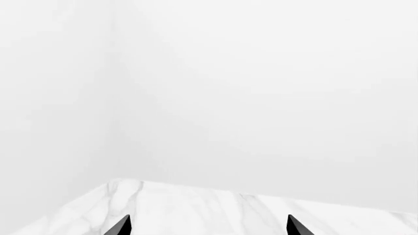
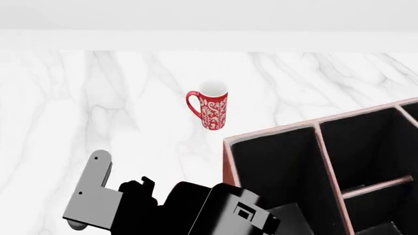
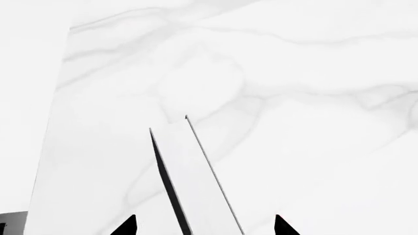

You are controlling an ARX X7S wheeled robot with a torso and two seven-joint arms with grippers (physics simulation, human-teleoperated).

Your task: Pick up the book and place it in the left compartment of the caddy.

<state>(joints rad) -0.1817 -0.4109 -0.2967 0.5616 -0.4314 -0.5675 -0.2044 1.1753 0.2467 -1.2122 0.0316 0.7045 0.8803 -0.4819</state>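
The thick black hardcover book [image 3: 196,181], white page edges showing, stands between the right end effector's [image 3: 203,225] spread black tips; grip unclear. Left end effector [image 1: 207,226] released over the marble table [image 2: 98,98]. The reddish-brown leather-look caddy [image 2: 267,131] sits at 4 o'clock.

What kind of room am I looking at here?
Hard to say: probably a simulated desk or counter scene. A white marble-look table against plain white walls bears a red patterned mug and a reddish-brown caddy with black compartments, like an office organiser.
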